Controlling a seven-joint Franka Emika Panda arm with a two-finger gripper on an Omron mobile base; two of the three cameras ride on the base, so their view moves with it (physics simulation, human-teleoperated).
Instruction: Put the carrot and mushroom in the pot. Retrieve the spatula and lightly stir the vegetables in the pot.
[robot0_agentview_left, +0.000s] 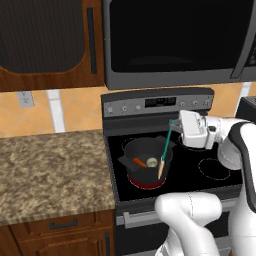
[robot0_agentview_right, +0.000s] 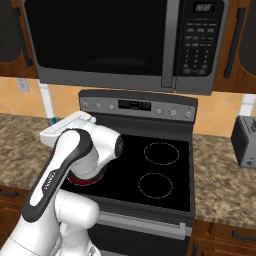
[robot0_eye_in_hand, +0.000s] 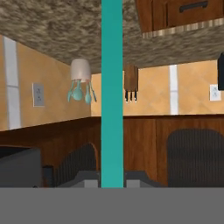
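The dark pot (robot0_agentview_left: 146, 161) stands on the stove's front-left burner, which glows red beneath it. Inside it lie the orange carrot (robot0_agentview_left: 139, 162) and the pale mushroom (robot0_agentview_left: 151, 161). My gripper (robot0_agentview_left: 173, 123) hovers above the pot's right rim, shut on the top of the spatula's teal handle (robot0_agentview_left: 166, 143). The spatula slants down, and its tan end (robot0_agentview_left: 160, 170) hangs outside the pot, in front of its near right wall. In the hand view the teal handle (robot0_eye_in_hand: 111, 87) runs straight up the middle. In the right base view my arm hides the pot, and the handle's tip (robot0_agentview_right: 50, 120) peeks out.
A microwave (robot0_agentview_left: 175, 40) hangs low over the stove's control panel (robot0_agentview_left: 157, 103). Granite counter (robot0_agentview_left: 50, 170) lies to the left, and a toaster (robot0_agentview_right: 245, 142) stands on the right counter. The two right burners (robot0_agentview_right: 161, 153) are bare. A utensil holder (robot0_eye_in_hand: 80, 70) and a knife block (robot0_eye_in_hand: 130, 78) show in the rolled hand view.
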